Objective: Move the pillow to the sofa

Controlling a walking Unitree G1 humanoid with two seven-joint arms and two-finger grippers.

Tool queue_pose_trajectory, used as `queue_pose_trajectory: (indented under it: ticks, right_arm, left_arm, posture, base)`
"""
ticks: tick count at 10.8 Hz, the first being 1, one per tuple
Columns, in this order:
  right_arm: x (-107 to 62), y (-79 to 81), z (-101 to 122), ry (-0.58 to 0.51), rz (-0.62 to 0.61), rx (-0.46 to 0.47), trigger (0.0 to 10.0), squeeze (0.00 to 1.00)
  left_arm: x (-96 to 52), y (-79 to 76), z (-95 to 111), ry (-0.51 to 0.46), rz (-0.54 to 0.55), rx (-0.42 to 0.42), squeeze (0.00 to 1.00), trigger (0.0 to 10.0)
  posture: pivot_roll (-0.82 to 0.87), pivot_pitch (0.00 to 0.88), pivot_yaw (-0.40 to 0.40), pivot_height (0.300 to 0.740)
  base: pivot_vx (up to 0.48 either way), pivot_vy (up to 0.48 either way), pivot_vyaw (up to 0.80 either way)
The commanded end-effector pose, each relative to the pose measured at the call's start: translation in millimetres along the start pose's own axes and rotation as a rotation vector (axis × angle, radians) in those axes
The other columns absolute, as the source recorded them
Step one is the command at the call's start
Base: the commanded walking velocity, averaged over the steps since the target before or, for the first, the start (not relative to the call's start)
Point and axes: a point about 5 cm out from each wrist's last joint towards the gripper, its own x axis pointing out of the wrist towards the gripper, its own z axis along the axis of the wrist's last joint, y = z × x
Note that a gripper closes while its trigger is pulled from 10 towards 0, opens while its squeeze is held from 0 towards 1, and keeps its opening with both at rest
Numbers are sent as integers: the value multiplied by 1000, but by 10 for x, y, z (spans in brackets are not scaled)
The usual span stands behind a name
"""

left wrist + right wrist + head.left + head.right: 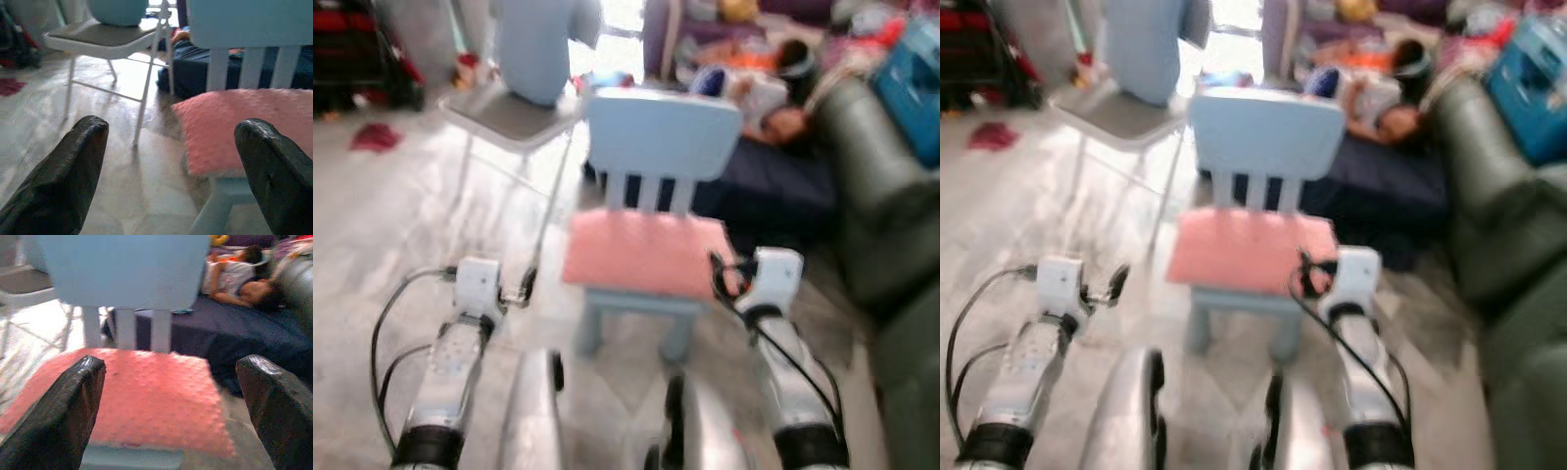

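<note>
A flat pink pillow [646, 253] lies on the seat of a small light-blue child's chair [663, 132] straight ahead. My right gripper [720, 274] hovers at the pillow's right front corner; in the right wrist view it [172, 361] stands open, and the pillow [142, 391] spreads between and beyond its fingers. My left gripper [524, 287] is held left of the chair, apart from the pillow, open in the left wrist view [173, 126], with the pillow [244, 127] off to one side. A dark green sofa [881, 196] runs along the right.
A white folding chair [509, 117] carrying a pale blue object stands behind and to the left. A person [769, 98] lies on a dark mattress [773, 186] behind the small chair. A red cloth [374, 137] lies on the pale floor at far left.
</note>
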Motion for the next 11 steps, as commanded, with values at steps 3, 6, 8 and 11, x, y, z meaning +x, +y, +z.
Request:
queue_pose_trajectory:
  ticks: [3,6,8,11]
  right_arm:
    - [10,-10,-18,14,5,-7,10000,0]
    - [15,-8,-20,14,8,-12,10000,0]
    - [14,-4,-28,17,9,-14,10000,0]
    - [11,8,-36,19,13,-15,10000,0]
  left_arm:
    - [-39,-7,-79,29,-7,-10,0,10000]
    - [-42,-11,-69,26,-11,-10,0,10000]
    - [-39,-14,-69,27,-12,-13,0,10000]
    - [-46,-17,-77,32,-11,-9,0,10000]
  posture:
    - [39,93,-70,611]
    - [38,97,-70,611]
    - [37,100,-69,611]
    - [38,101,-71,611]
  base:
    - [92,0,0]
    - [344,0,0]
    - [368,0,0]
    - [365,0,0]
